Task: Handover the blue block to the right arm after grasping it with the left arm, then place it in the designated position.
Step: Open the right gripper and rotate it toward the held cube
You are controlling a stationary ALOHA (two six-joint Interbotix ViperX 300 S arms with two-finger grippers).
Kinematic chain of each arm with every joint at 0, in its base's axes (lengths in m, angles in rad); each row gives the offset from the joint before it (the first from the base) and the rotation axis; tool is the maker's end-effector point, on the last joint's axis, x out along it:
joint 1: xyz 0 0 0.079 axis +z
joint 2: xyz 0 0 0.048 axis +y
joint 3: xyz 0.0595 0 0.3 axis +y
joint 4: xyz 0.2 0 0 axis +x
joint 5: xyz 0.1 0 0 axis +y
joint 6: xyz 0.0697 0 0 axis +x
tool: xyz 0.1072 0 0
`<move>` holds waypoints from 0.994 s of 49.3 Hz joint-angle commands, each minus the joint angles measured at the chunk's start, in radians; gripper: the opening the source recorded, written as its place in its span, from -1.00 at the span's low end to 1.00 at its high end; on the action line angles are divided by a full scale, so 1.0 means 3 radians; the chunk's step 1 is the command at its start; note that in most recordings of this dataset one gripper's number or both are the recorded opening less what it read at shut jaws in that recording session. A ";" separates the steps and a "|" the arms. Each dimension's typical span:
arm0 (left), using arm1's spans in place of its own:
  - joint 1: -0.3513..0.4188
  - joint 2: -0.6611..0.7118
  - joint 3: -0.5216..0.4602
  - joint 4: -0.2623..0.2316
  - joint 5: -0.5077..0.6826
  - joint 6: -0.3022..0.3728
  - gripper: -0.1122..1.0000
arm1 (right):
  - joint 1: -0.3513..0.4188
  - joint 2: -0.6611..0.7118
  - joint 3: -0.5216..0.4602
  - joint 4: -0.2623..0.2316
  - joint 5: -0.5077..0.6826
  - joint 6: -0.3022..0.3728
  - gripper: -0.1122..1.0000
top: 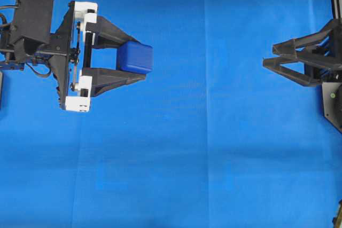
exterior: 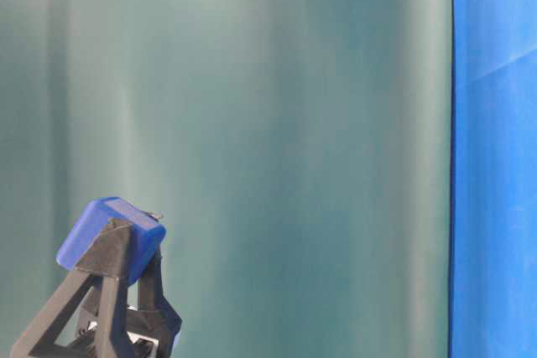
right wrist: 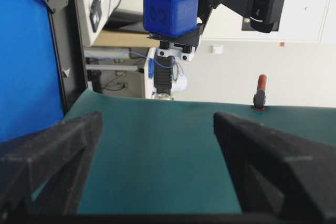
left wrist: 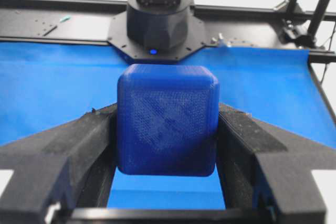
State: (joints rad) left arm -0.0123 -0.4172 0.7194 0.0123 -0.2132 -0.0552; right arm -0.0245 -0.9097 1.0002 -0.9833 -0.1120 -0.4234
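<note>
L arm [top: 140,59] jaws clamped on blue block [top: 135,57], held above blue cloth [top: 187,148]. R arm [top: 270,57] jaws wide apart, empty, well apart from block.

Blue block [left wrist: 167,127]: plastic, matt, fine printed-layer texture on the faces, edges rounded and smooth. Left gripper [top: 140,59]: matt black plastic fingers [left wrist: 63,156] with rough, grainy pad surfaces; frame carries white plastic pieces [top: 84,10], smooth, slightly glossy. Right gripper [top: 269,56]: all matt black plastic, fingers [right wrist: 273,161] faceted and dull. Blue cloth [top: 203,158] on the table: matt fabric, faint fold creases. Green backdrop [exterior: 277,123]: soft matt sheet with gentle vertical waves. Right arm's base [left wrist: 157,24]: black, semi-gloss, looks like metal or hard plastic.
</note>
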 commanded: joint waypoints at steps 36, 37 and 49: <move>0.0000 -0.0148 -0.0046 -0.0005 -0.0041 -0.0010 0.03 | 0.0000 0.0041 -0.0092 0.0000 -0.0005 0.0026 0.91; 0.0005 -0.0148 -0.0046 -0.0005 -0.0041 -0.0005 0.03 | 0.0000 0.0046 -0.0092 0.0000 -0.0005 0.0026 0.91; 0.0005 -0.0148 -0.0046 -0.0005 -0.0041 -0.0010 0.03 | 0.0000 0.0087 -0.0102 0.0000 -0.0005 0.0026 0.91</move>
State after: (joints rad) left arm -0.0123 -0.4172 0.7179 0.0123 -0.2132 -0.0568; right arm -0.0245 -0.8928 1.0002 -0.9833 -0.1104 -0.4188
